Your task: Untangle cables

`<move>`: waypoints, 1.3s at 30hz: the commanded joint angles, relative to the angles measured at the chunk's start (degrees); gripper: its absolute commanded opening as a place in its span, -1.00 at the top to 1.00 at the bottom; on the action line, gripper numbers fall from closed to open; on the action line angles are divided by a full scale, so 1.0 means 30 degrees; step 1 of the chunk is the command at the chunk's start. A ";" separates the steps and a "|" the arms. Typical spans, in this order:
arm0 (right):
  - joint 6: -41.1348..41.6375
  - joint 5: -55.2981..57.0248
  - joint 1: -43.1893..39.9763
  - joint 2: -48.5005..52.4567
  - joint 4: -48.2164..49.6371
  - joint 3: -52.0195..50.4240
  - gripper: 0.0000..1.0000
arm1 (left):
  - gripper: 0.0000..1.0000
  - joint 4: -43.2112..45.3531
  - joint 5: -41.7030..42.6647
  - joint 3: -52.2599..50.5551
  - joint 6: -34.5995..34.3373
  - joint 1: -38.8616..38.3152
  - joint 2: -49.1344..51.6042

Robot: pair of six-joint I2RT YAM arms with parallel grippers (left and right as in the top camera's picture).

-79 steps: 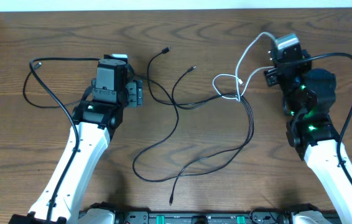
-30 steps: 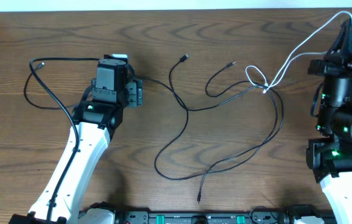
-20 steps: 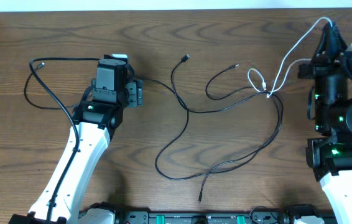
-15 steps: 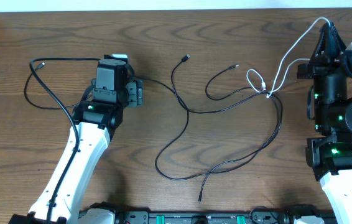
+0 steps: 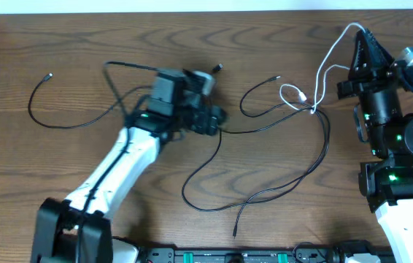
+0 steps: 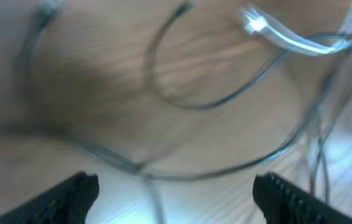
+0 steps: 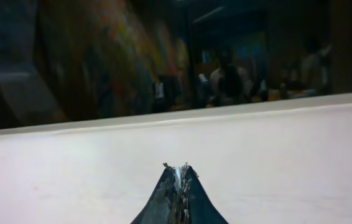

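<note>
Several black cables (image 5: 221,131) lie looped across the table's middle and meet a white cable (image 5: 323,69) in a knot (image 5: 314,109). My right gripper (image 5: 358,35) is raised at the far right, shut on the white cable, which shows as a pale sliver between its fingertips (image 7: 177,169). My left gripper (image 5: 219,123) hovers open over a black cable left of centre. The left wrist view is blurred: the left gripper (image 6: 176,190) stands wide apart above black cable loops (image 6: 188,102), with the white cable (image 6: 294,40) at top right.
One black cable (image 5: 60,117) curves from the far left into the middle tangle. The table's far edge (image 5: 192,10) meets a white wall. Each arm's own thicker black wire (image 5: 119,73) arches near it.
My left arm has swung right from the table's left side to the middle black cables, still open. My right gripper has risen with the white cable; the knot moved little.
</note>
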 commanded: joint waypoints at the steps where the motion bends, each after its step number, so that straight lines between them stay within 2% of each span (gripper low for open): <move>1: 0.1945 -0.2106 -0.0073 -0.0066 -0.0444 0.0160 0.98 | -0.69 0.3228 0.1705 0.0386 0.0685 -0.2856 0.0568; 4: 0.2033 -0.4131 -0.0036 -0.0073 -0.0437 0.0160 0.98 | -0.69 0.4932 -0.0182 0.0386 0.0379 -0.4087 0.1020; 5: 0.2106 -0.5348 -0.0036 -0.0073 -0.0408 0.0160 0.98 | -0.69 0.5435 -0.1763 0.0386 -0.0386 -0.4488 0.1246; 7: 0.2557 -0.6834 -0.0036 -0.0073 -0.0146 0.0160 0.98 | -0.69 0.6164 -0.2586 0.0386 -0.1326 -0.4714 0.1588; 8: 0.3155 -0.7949 -0.0036 -0.0073 0.0437 0.0160 0.98 | -0.69 0.6841 -0.2645 0.0386 -0.2120 -0.4714 0.1916; 14: 0.6229 -1.0491 -0.0036 -0.0073 0.3708 0.0160 0.98 | -0.69 0.9668 -0.2652 0.0386 -0.3308 -0.4699 0.3308; 16: 0.6448 -1.1278 -0.0036 -0.0073 0.4065 0.0160 0.98 | -0.69 1.0579 -0.2645 0.0386 -0.4204 -0.4714 0.3643; 18: 0.6448 -1.1468 -0.0036 -0.0066 0.4022 0.0160 0.98 | -0.69 1.0826 -0.2499 0.0386 -0.4561 -0.4714 0.3657; 23: 0.6885 -1.1468 -0.0029 -0.0066 0.4379 0.0160 0.98 | -0.69 1.1817 -0.0131 0.0386 -0.4561 -0.4794 0.3636; 30: 0.7723 -1.1431 0.0066 -0.0066 0.5151 0.0160 0.98 | -0.69 1.2684 0.0962 0.0386 -0.4561 -0.5938 0.3636; 35: 0.8706 -1.1373 0.0102 -0.0066 0.6302 0.0160 0.98 | -0.69 1.3325 0.0772 0.0386 -0.4554 -0.6841 0.3636; 39: 0.9595 -1.1373 0.0102 -0.0073 0.8087 0.0160 0.98 | -0.69 1.3304 -0.1319 0.0386 -0.4546 -0.7118 0.3636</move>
